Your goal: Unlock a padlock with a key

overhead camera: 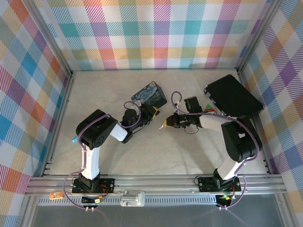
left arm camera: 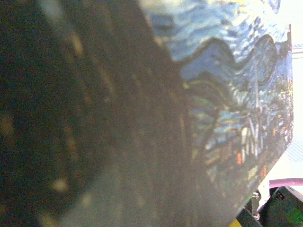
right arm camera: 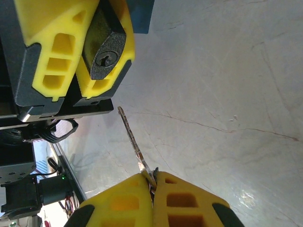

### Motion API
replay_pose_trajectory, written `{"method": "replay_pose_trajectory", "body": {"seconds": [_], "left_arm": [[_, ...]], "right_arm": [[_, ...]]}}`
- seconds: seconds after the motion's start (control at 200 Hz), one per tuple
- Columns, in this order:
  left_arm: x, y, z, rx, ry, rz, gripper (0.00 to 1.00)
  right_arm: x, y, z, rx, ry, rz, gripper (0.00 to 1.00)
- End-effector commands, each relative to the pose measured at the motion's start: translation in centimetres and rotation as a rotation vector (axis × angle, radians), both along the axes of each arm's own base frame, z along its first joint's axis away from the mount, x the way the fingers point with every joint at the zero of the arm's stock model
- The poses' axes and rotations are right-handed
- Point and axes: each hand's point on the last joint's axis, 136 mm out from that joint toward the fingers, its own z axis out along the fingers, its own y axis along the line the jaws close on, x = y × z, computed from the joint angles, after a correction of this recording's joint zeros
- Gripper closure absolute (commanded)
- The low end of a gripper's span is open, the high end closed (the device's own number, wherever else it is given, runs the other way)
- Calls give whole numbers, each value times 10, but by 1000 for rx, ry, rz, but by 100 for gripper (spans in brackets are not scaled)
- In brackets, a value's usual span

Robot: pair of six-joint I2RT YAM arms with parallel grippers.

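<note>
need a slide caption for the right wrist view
Right end effector pinches the key, tip aimed at the keyhole of the padlock clamped in the left end effector.

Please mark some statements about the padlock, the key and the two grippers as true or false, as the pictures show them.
1. The left gripper holds the padlock between its fingers. True.
2. The key is already inside the padlock. False: its tip is apart from the padlock, short of the keyhole.
3. The right gripper is shut on the key. True.
4. In the top view, the black case lies left of the blue tin. False: it lies to the right of it.
</note>
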Motion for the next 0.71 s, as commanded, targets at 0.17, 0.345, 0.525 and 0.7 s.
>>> {"method": "replay_pose_trajectory", "body": {"seconds": [0.17,0.345,0.525,0.7], "left_arm": [[-4,0,2,-46,8,-23,100],[-6,1,-3,-40,16,-26,100],[-8,1,-5,-40,22,-32,100],[-10,1,-4,-38,17,-36,100]], "right_arm": [[9,19,15,80,-25,41,100],[16,24,13,92,-19,43,100],[22,26,12,90,-24,41,100],[25,27,9,90,-16,43,100]]}}
